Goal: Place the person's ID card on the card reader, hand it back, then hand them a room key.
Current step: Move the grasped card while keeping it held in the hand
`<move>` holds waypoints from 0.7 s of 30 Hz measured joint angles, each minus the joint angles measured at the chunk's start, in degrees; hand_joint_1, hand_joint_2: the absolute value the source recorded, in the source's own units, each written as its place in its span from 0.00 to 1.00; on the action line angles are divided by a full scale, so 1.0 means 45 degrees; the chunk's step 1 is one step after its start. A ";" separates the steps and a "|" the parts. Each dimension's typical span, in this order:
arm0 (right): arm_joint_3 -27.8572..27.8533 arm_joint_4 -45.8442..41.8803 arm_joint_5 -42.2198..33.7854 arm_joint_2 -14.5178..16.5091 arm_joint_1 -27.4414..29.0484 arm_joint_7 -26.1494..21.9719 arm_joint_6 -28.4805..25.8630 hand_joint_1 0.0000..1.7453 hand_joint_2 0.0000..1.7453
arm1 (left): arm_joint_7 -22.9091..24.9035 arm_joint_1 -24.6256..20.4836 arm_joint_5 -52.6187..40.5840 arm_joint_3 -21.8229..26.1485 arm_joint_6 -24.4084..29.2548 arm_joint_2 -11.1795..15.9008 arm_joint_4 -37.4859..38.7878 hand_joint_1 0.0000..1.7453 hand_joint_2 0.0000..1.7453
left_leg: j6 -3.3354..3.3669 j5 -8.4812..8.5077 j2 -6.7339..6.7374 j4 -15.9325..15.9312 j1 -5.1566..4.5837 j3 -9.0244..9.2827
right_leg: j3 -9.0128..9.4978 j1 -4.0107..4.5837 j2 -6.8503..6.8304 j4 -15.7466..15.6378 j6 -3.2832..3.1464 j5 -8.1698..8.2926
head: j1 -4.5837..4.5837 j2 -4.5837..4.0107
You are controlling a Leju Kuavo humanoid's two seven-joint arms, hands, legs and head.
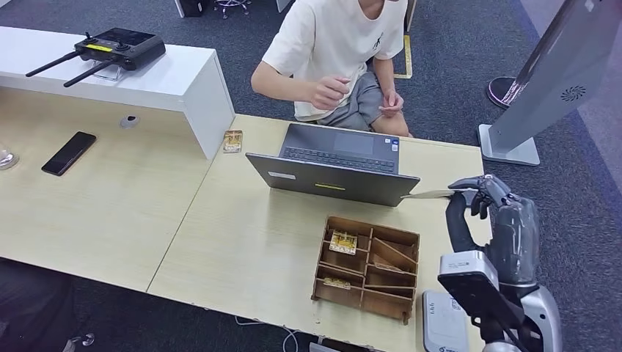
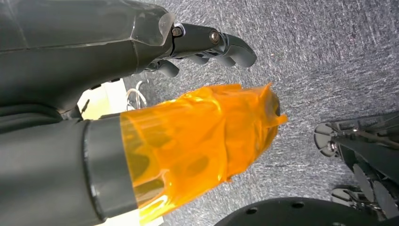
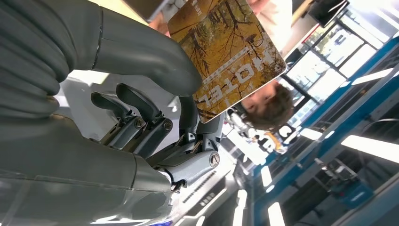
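My right hand point(image 1: 480, 202) is raised over the table's right end and pinches a room key card point(image 1: 429, 195), seen edge-on and pointing toward the laptop. In the right wrist view the key card point(image 3: 230, 52) shows a yellow forest print and the word HOTEL, held between the thumb point(image 3: 141, 56) and a finger. The grey card reader point(image 1: 444, 323) lies at the table's near edge, below that hand. The person point(image 1: 337, 44) sits behind the laptop, with both hands point(image 1: 330, 92) held near the lap. My left hand point(image 2: 207, 47) hangs above the carpet holding nothing, its thumb wrapped in orange film.
An open laptop point(image 1: 337, 165) stands between me and the person. A wooden divided box point(image 1: 367, 268) holds more key cards point(image 1: 342, 242). Another card point(image 1: 232, 141) lies by the white counter point(image 1: 183, 81), which carries a remote controller point(image 1: 121, 48). A phone point(image 1: 68, 152) lies at left. A grey stand point(image 1: 546, 81) rises at right.
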 joint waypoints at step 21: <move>-0.0989 -0.1542 -0.0247 -0.0359 0.3783 0.0847 0.0917 1.00 1.00 | 0.0502 0.0346 0.0979 0.0984 -0.0666 -0.0575 -0.2014 0.00 0.00 | 0.0007 -0.0006 0.0005 -0.0002 0.0002 -0.0002 | 0.0003 0.0003 0.0003 0.0000 -0.0007 -0.0014 | -0.0004 0.0000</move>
